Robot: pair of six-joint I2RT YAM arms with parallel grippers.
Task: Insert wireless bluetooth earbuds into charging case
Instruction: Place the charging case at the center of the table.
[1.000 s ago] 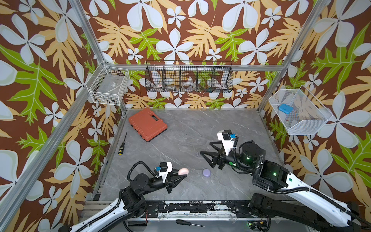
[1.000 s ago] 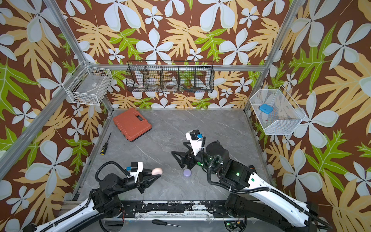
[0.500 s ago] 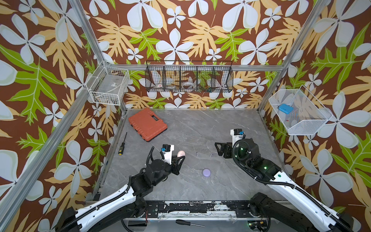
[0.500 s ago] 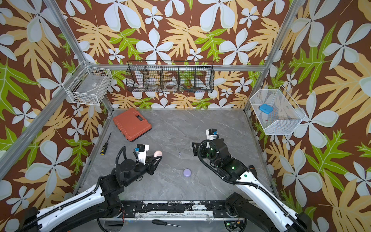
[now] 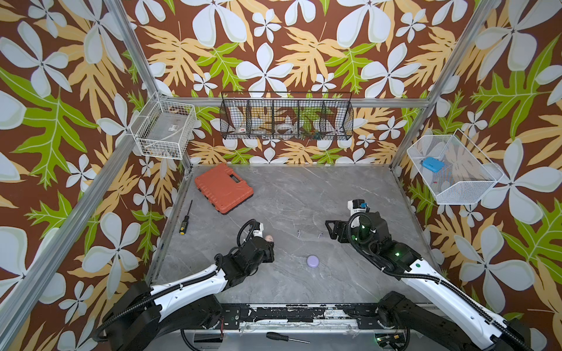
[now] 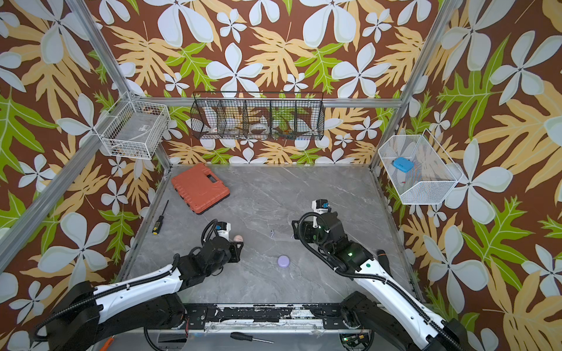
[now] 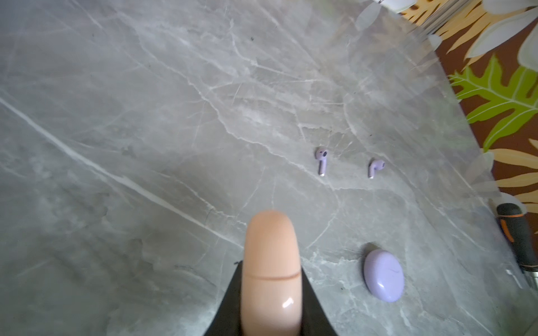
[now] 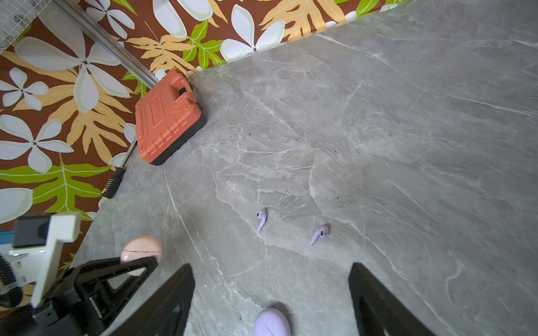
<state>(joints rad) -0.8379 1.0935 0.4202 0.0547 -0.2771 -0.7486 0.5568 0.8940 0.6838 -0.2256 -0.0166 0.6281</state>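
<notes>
Left pincer (image 7: 270, 265), clamped on the closed pink case (image 7: 270, 241), has carried it forward. Right pincer (image 8: 271, 265) has drawn back, wide and empty, the lavender case (image 8: 272, 321) just short of its tips; ahead lie both lavender earbuds (image 8: 261, 219), so that pair still awaits loading

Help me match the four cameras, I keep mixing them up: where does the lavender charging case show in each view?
In both top views: the lavender case sits alone on the table, near the front centre.
Left wrist: whole, beside the pink case held by the left gripper.
Right wrist: cut off by the frame edge, between the open fingers of the right gripper.
Shared landmark: the two lavender earbuds, lying just beyond it in all four.
</notes>
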